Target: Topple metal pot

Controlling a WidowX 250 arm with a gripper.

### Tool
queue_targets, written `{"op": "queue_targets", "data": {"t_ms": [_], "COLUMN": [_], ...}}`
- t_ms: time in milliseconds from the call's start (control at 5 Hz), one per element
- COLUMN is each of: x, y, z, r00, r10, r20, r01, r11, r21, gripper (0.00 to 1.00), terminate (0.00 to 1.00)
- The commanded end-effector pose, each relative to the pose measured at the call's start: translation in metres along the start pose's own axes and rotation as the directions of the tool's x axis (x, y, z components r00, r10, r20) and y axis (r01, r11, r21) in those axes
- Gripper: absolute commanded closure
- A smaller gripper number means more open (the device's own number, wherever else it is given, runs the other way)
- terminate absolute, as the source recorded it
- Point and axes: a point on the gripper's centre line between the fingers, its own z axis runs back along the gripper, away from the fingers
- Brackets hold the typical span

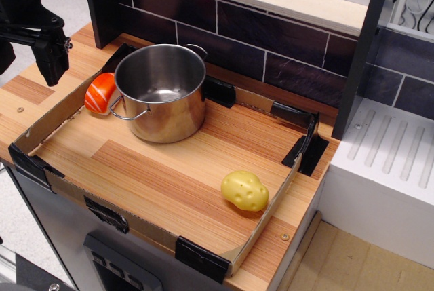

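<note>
the metal pot [161, 94] stood upright; the gripper [51, 60] hung far left (jaw state unclear), so approaching its rim came next.

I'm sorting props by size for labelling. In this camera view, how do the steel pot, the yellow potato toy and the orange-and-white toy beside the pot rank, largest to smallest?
1. Shiny stainless-steel cylindrical pot, clearly largest.
2. and 3. Yellow plastic potato toy and orange-and-white rounded toy: unsure. They look alike, the pot partly hides the orange toy, and the potato lies nearer the camera.
</note>
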Motion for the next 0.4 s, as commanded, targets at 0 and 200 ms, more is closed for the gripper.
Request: {"op": "queue_targets", "data": {"t_ms": [0,200], "x": [0.0,-0.001], "y": [0.0,-0.019], "z": [0.0,0.012], "r00": [1.0,0.997], "r10": [0.0,0.01], "r20": [0.0,0.08], "r01": [0.0,-0.015], "r11": [1.0,0.998], "r21": [0.0,0.069], "gripper": [0.0,0.0], "terminate": [0.0,0.0]}}
